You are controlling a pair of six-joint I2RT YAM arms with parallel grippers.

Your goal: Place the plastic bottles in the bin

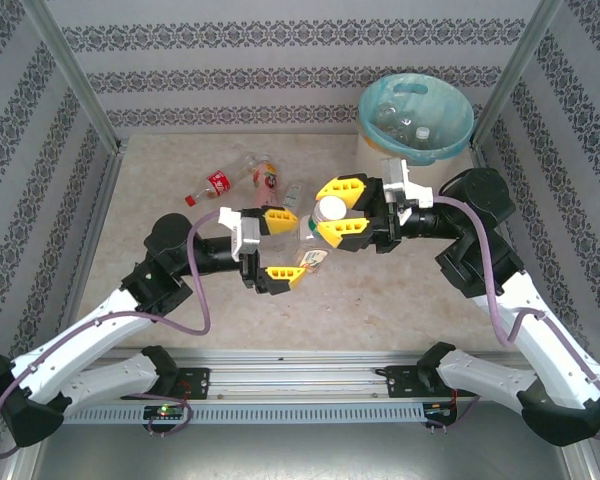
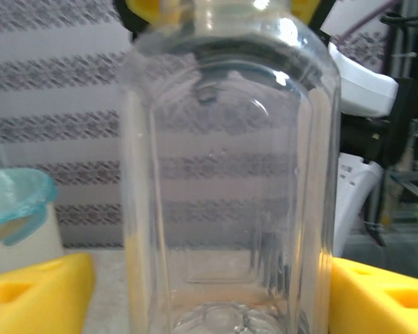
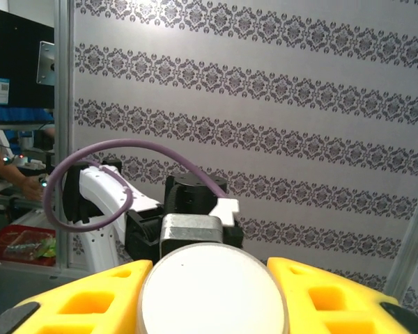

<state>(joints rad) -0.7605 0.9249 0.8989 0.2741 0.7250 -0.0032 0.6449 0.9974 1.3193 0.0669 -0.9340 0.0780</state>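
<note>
A clear plastic bottle (image 1: 316, 232) with a white cap (image 3: 212, 289) hangs upright in the air above mid-table. My right gripper (image 1: 334, 210) is shut on its cap, one yellow finger on each side. My left gripper (image 1: 282, 247) is open around the bottle's lower body (image 2: 226, 209), its fingers (image 2: 38, 292) spread wide. More bottles lie on the table behind: one with a red label (image 1: 218, 184), one with an orange-red label (image 1: 265, 173) and a clear one (image 1: 292, 195). The cream bin (image 1: 417, 118) with a turquoise liner stands at the back right and holds several bottles.
Patterned walls and metal posts close off the table on three sides. The bin's turquoise rim (image 2: 14, 198) shows at the left of the left wrist view. An orange-labelled item (image 1: 315, 259) lies just under the held bottle. Bare tabletop (image 1: 400, 300) lies in front.
</note>
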